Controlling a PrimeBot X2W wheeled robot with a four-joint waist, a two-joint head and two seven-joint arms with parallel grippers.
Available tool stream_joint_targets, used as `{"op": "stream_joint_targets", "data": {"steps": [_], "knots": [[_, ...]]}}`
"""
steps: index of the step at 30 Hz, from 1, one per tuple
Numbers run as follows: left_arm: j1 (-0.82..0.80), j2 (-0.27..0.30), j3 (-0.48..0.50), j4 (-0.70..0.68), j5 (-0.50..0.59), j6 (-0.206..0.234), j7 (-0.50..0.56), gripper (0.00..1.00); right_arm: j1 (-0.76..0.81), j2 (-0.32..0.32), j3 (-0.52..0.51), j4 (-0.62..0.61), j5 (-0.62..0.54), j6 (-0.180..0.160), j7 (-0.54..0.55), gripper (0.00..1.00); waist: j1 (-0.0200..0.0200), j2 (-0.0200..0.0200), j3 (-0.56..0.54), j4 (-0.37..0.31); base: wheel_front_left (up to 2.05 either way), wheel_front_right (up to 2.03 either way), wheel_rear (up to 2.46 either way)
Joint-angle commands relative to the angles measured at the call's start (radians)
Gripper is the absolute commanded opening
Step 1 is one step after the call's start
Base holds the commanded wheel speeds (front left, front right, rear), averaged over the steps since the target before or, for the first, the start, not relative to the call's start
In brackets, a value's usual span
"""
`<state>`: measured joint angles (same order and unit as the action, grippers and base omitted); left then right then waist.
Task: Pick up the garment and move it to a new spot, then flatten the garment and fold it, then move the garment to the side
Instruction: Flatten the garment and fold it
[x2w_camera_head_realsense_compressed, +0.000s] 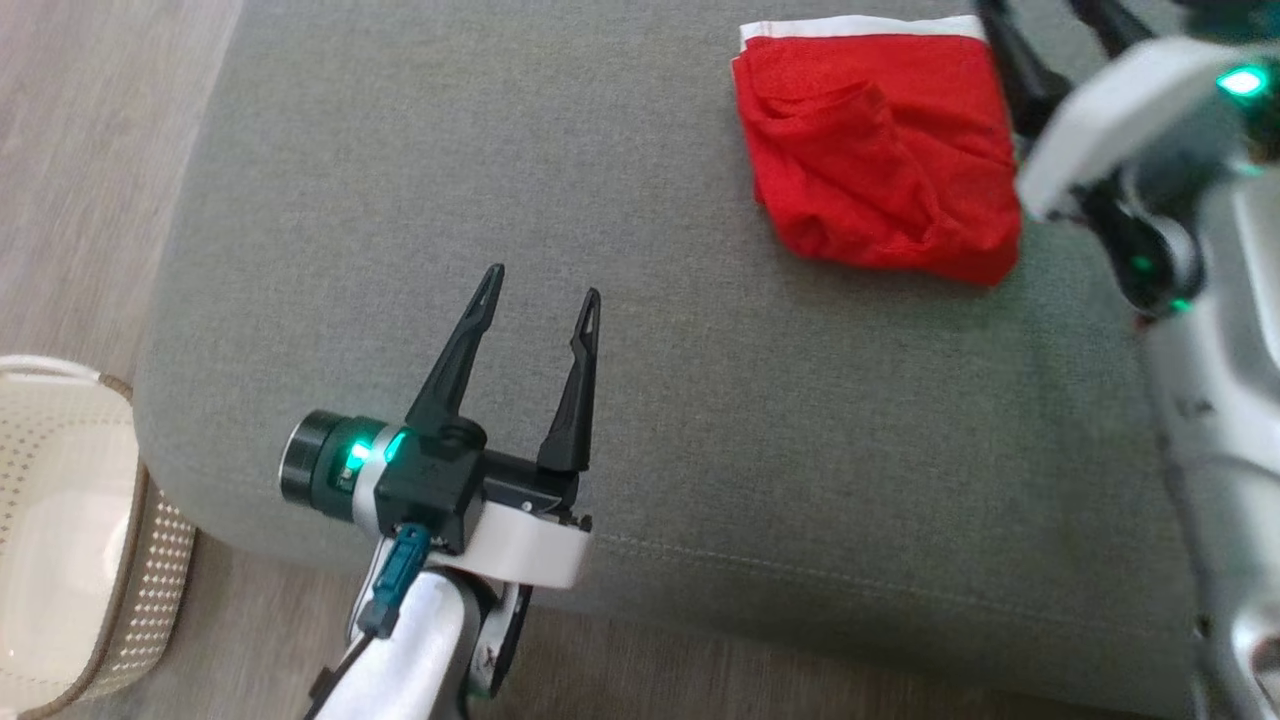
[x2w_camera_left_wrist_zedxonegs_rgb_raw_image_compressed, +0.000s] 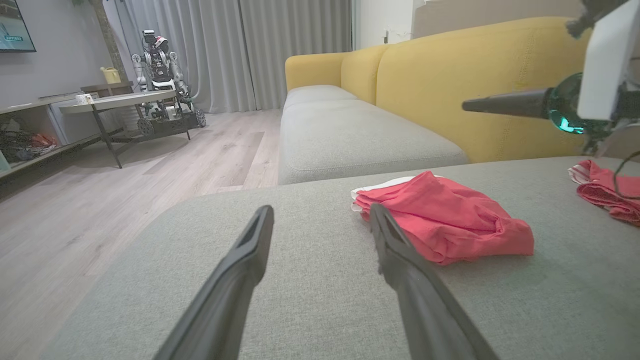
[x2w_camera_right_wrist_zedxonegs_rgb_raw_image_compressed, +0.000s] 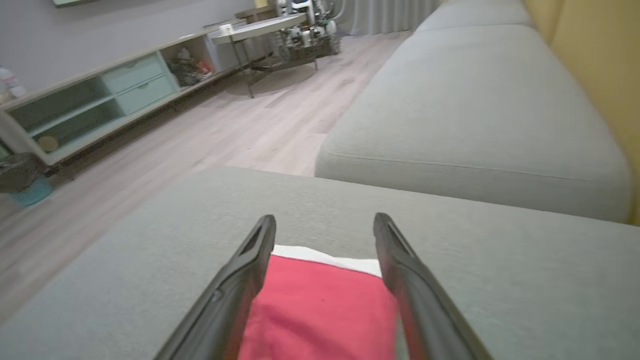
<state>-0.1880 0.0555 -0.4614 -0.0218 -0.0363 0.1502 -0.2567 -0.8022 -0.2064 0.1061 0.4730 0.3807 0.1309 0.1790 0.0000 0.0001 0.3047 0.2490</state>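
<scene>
The garment (x2w_camera_head_realsense_compressed: 880, 160) is a red cloth with a white band, lying folded at the far right of the grey cushion (x2w_camera_head_realsense_compressed: 500, 150). It also shows in the left wrist view as a low red heap (x2w_camera_left_wrist_zedxonegs_rgb_raw_image_compressed: 445, 220). My right gripper (x2w_camera_head_realsense_compressed: 1050, 30) hovers at the garment's far right edge. In the right wrist view it (x2w_camera_right_wrist_zedxonegs_rgb_raw_image_compressed: 324, 222) stands open, fingers spread above the red cloth (x2w_camera_right_wrist_zedxonegs_rgb_raw_image_compressed: 320, 310) and its white band, holding nothing. My left gripper (x2w_camera_head_realsense_compressed: 543, 283) is open over bare cushion near the front left, well apart from the garment; its fingers (x2w_camera_left_wrist_zedxonegs_rgb_raw_image_compressed: 320, 210) are empty.
A second red cloth (x2w_camera_left_wrist_zedxonegs_rgb_raw_image_compressed: 605, 192) lies further right on the cushion. A pale perforated basket (x2w_camera_head_realsense_compressed: 60, 530) stands on the wooden floor at the left. The yellow sofa back (x2w_camera_left_wrist_zedxonegs_rgb_raw_image_compressed: 450, 75) rises behind. Another robot (x2w_camera_left_wrist_zedxonegs_rgb_raw_image_compressed: 160, 65) and a round table (x2w_camera_left_wrist_zedxonegs_rgb_raw_image_compressed: 120, 100) stand across the room.
</scene>
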Motion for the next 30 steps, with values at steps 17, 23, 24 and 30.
{"op": "stream_joint_targets", "data": {"steps": [17,23,24,30], "knots": [[-0.034,-0.001,0.003,-0.039,-0.014,-0.009,-0.005,1.00,0.015,-0.205,0.299,0.088,-0.020,0.000,-0.076,0.00,0.0000,-0.0001,0.046,0.095,0.00,0.00,0.00],[-0.035,-0.003,-0.002,-0.034,-0.021,0.002,-0.005,1.00,-0.021,-0.224,0.474,0.107,0.129,0.000,-0.063,0.00,0.0000,-0.0001,0.043,0.108,0.00,0.00,0.00],[-0.034,-0.003,0.000,-0.034,-0.022,0.005,-0.005,1.00,-0.022,-0.226,0.503,0.098,0.156,0.000,-0.063,0.00,0.0000,-0.0001,0.040,0.106,0.00,0.00,0.00],[-0.023,-0.004,0.005,-0.030,-0.019,0.011,-0.005,1.00,0.031,-0.195,0.619,0.065,0.253,0.000,-0.063,0.00,0.0000,-0.0001,0.006,0.081,0.00,0.00,0.00]]}}
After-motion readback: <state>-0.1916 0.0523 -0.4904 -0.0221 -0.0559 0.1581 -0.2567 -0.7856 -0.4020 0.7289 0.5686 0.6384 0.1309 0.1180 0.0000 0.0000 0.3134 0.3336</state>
